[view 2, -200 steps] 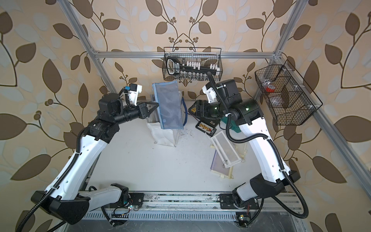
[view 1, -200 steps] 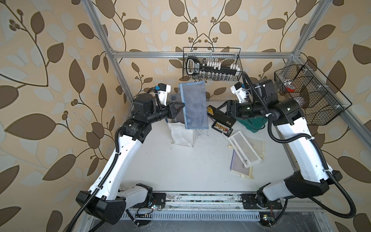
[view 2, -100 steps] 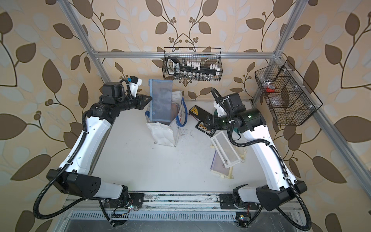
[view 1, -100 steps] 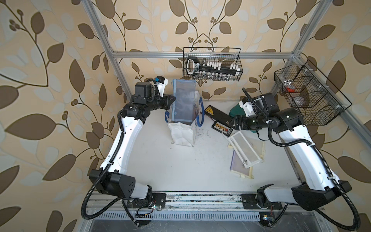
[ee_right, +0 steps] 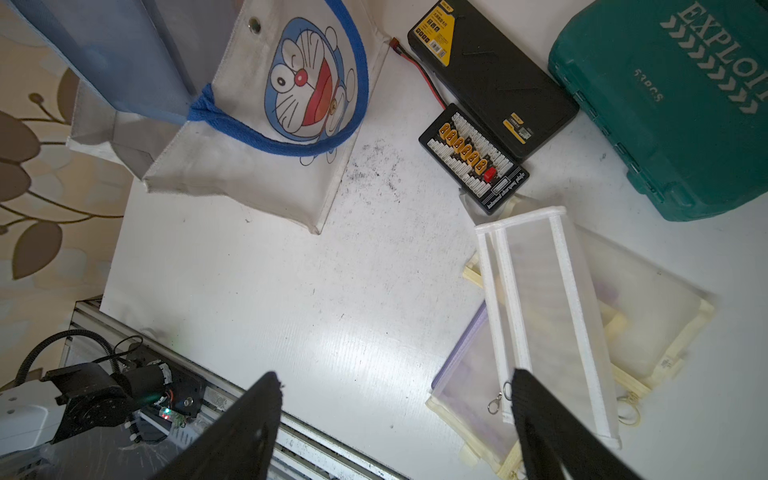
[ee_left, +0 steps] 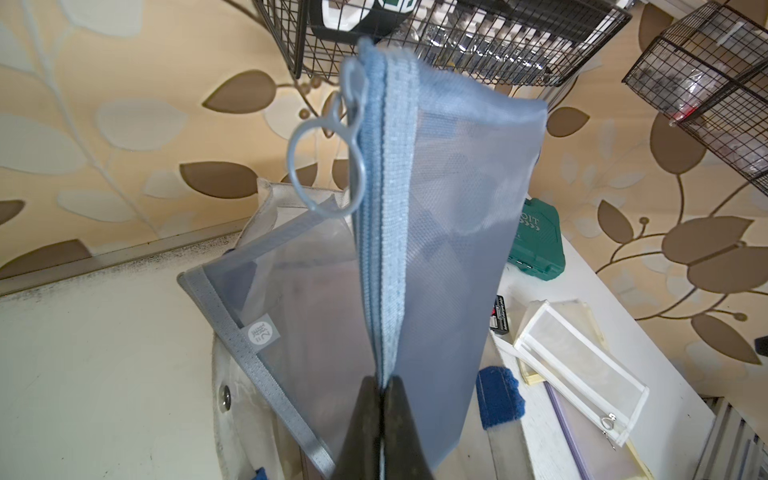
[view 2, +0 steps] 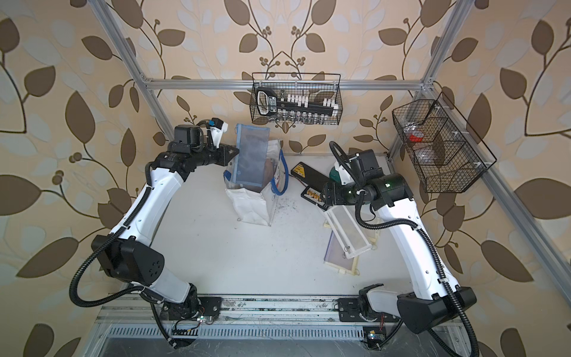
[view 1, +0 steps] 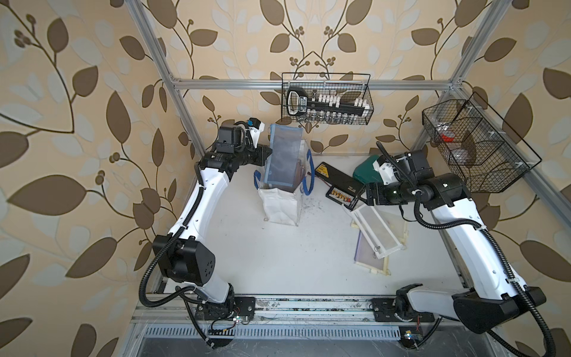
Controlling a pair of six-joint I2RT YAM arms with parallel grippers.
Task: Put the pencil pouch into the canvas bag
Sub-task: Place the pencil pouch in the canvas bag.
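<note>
The pencil pouch (view 1: 284, 157) is a blue mesh zip pouch hanging upright, its lower end at the open mouth of the canvas bag (view 1: 279, 204). My left gripper (view 1: 268, 154) is shut on the pouch's zipper edge; the left wrist view shows the jaws (ee_left: 382, 380) pinching the pencil pouch (ee_left: 449, 249). The white canvas bag (view 2: 250, 207) with blue strap handles stands upright at the back of the table. Off to the right, my right gripper (view 1: 361, 195) stands open and empty. Its wrist view shows the gripper (ee_right: 395, 378) above bare table, with the canvas bag (ee_right: 249, 166) beyond it.
A green tool case (view 1: 367, 170), a black battery pack (view 1: 336, 176) and a connector board (view 1: 341, 196) lie right of the bag. White, purple and yellow pouches (view 1: 377, 228) lie stacked below my right gripper. Wire baskets (view 1: 327, 103) (view 1: 472, 145) hang on the back and right frame.
My left arm has carried the pouch back and down over the bag's mouth. My right arm has drawn away from the bag to the right, its jaws open.
</note>
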